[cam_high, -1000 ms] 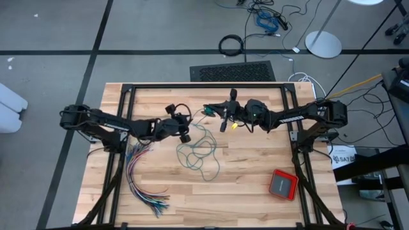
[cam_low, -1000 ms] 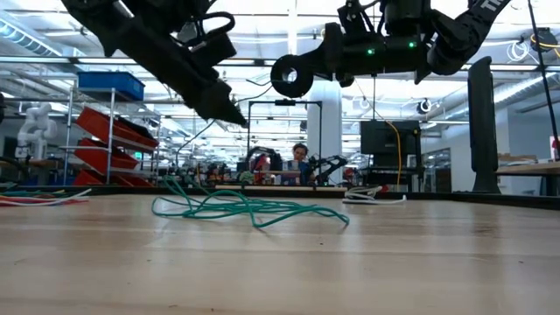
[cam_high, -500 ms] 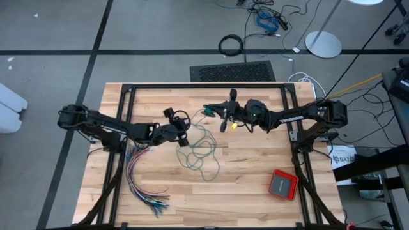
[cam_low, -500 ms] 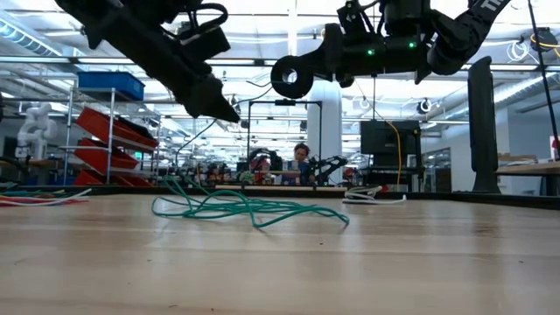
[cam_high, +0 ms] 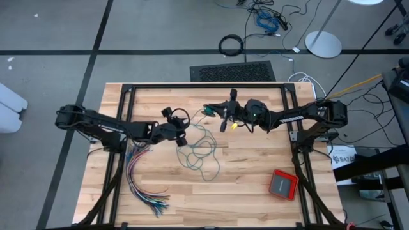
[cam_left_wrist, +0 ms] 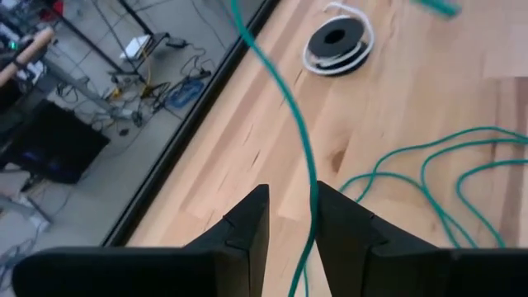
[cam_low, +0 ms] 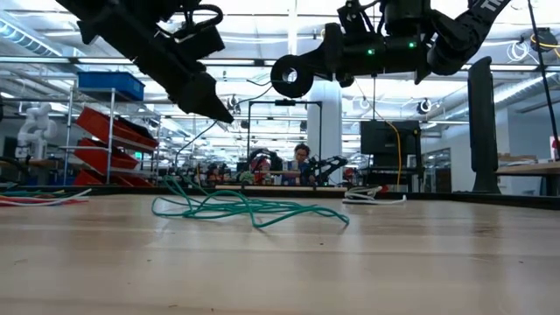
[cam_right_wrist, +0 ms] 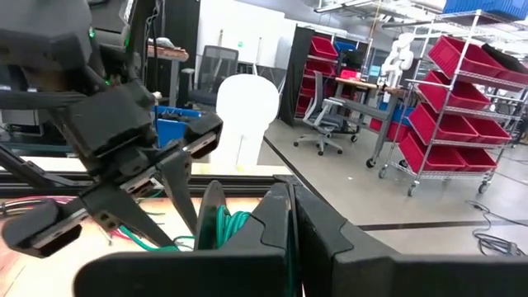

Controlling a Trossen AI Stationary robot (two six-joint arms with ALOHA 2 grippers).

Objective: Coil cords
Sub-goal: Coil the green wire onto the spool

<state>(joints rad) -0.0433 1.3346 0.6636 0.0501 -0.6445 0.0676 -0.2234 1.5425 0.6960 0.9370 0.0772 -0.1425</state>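
1. At the counter's (cam_high: 255,185) left edge lies a fanned bundle of many-coloured wires (cam_high: 142,182), untouched.
2. The left gripper (cam_high: 181,138) hangs above the counter left of centre, jaws partly parted with a strand of the teal-green cord (cam_high: 203,153) running up between them (the left wrist view shows it against one finger; a firm pinch cannot be told).
3. Most of that cord lies loose in tangled loops at the counter's middle.
4. The right gripper (cam_high: 223,121) is raised just right of centre, jaws clenched on a spool wound with the cord's other end.
5. A red box (cam_high: 282,184) sits near the front right corner.
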